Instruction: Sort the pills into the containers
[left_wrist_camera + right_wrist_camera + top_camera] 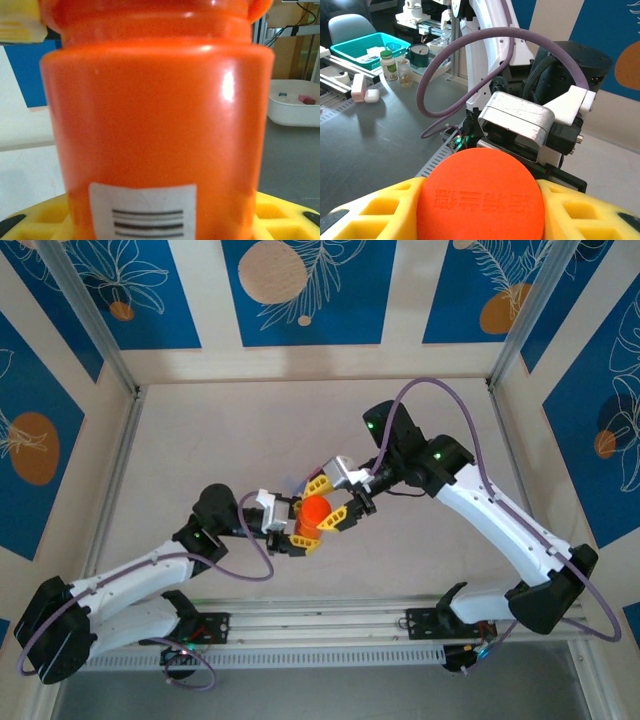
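So both arms had met about mid-table (250,430), a bit toward the near side, with the orange bottle (314,513) caught between them. The left gripper (299,523) was clamped around the bottle's body. Its wrist camera was looking straight at glossy orange plastic and a white barcode label (142,210), with the yellow fingers poking up on either side. The right gripper (329,501) came in from the far right and had its yellow fingers closed on the cap (480,200), whose embossed top faced that wrist's camera.

The pills, I'd guess, were inside. The plastic was too opaque to tell.

Handling-wise, the bottle looked stiff, light and pretty slick, given that shine. I reckon the body grip belongs around the straight wall rather than the shoulder, and firm enough that it doesn't spin when the cap gets twisted. The cap's best taken by its rim. My worry would be loose pills spilling out if the cap pops with the bottle tipped.
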Robot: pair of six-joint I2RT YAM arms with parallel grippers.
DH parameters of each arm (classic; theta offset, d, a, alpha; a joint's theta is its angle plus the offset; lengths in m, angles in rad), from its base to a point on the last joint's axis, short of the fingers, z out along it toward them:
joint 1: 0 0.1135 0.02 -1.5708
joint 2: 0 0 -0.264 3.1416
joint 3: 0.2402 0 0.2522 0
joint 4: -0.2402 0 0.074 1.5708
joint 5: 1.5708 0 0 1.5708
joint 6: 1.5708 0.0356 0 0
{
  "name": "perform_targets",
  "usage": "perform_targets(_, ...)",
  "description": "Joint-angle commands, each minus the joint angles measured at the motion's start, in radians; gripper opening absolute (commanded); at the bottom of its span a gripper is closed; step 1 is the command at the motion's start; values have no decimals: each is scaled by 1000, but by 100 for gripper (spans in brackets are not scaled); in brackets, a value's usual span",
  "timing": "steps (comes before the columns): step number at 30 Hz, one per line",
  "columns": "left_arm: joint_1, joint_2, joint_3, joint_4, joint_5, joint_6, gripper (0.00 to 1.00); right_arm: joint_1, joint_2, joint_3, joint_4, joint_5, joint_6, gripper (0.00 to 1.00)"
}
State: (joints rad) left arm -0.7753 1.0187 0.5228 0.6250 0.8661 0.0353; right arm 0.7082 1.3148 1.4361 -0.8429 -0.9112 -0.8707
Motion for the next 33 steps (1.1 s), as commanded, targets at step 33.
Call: perform_targets(33, 3, 8, 150, -39, -319, 129, 0, -31, 11, -202, 139, 522, 288, 0)
